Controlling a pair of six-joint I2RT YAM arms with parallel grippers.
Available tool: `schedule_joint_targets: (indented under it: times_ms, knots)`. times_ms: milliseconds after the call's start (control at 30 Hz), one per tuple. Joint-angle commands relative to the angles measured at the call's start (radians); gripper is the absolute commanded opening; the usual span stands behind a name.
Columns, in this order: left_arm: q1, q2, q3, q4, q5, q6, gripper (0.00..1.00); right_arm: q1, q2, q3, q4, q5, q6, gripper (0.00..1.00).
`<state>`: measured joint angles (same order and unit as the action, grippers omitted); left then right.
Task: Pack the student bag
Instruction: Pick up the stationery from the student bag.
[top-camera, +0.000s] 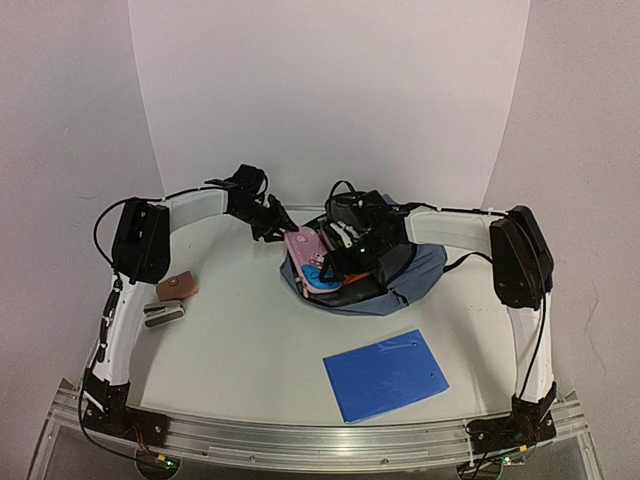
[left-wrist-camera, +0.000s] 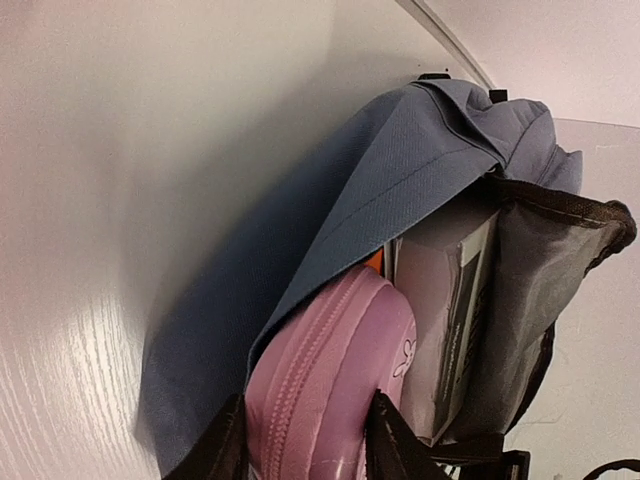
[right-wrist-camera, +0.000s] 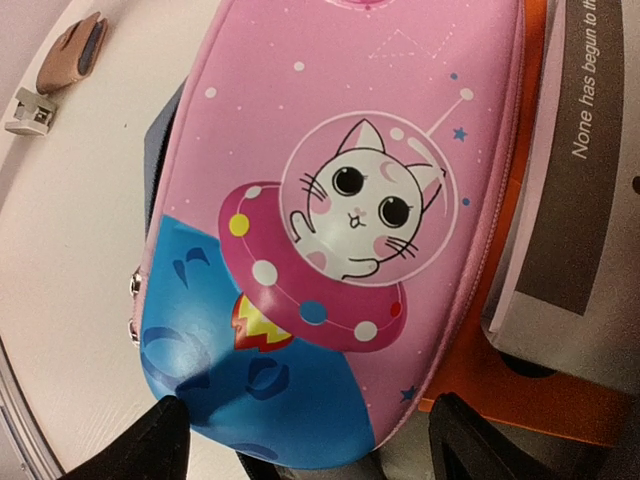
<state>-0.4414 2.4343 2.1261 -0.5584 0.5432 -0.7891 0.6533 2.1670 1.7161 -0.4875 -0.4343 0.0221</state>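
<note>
Tallied: one backpack (top-camera: 415, 275), one pink pencil case (top-camera: 305, 260), one book (right-wrist-camera: 580, 200), one orange flat item (right-wrist-camera: 520, 390), one blue folder (top-camera: 387, 375), one brown pouch (top-camera: 177, 288), one small grey-white object (top-camera: 163, 314).

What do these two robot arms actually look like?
The left arm and right arm are built alike: slim white tubes joined by chunky black housings, with thin black cables looping alongside. Both are bolted to a metal rail. The left tool and right tool each end in two dark, tapered fingers.
</note>
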Motion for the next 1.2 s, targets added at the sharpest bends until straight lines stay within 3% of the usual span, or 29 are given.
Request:
schedule_joint_targets:
  times_ms: [0, 100, 133, 233, 467, 767, 933, 1033, 1167]
  knots:
    - [-0.016, -0.167, -0.059, 0.053, 0.002, -0.002, 0.21, 0.000, -0.047, 0.028, 0.007, 0.021, -0.014, 0.82]
    - [-0.016, -0.225, -0.104, 0.051, 0.001, 0.002, 0.01, -0.004, -0.060, 0.049, 0.002, 0.020, -0.014, 0.88]
    - [-0.015, -0.243, -0.125, 0.052, -0.006, -0.003, 0.00, -0.005, -0.070, 0.055, 0.002, 0.021, -0.014, 0.91]
    - [-0.010, -0.323, -0.187, 0.066, -0.056, -0.059, 0.00, -0.007, -0.113, 0.075, 0.001, 0.034, -0.008, 0.98]
    - [-0.011, -0.491, -0.391, 0.247, -0.164, -0.281, 0.00, 0.018, -0.155, 0.129, 0.004, 0.073, -0.044, 0.98]
    - [-0.013, -0.547, -0.378, 0.186, -0.293, -0.506, 0.00, 0.135, -0.173, 0.168, 0.041, 0.344, -0.260, 0.98]
    - [-0.020, -0.570, -0.413, 0.234, -0.253, -0.573, 0.00, 0.166, -0.118, 0.201, 0.060, 0.520, -0.379, 0.98]
    - [-0.023, -0.595, -0.452, 0.276, -0.205, -0.604, 0.00, 0.175, -0.090, 0.212, 0.122, 0.674, -0.444, 0.93]
    - [-0.038, -0.636, -0.483, 0.288, -0.174, -0.603, 0.00, 0.177, -0.084, 0.181, 0.219, 0.754, -0.545, 0.83]
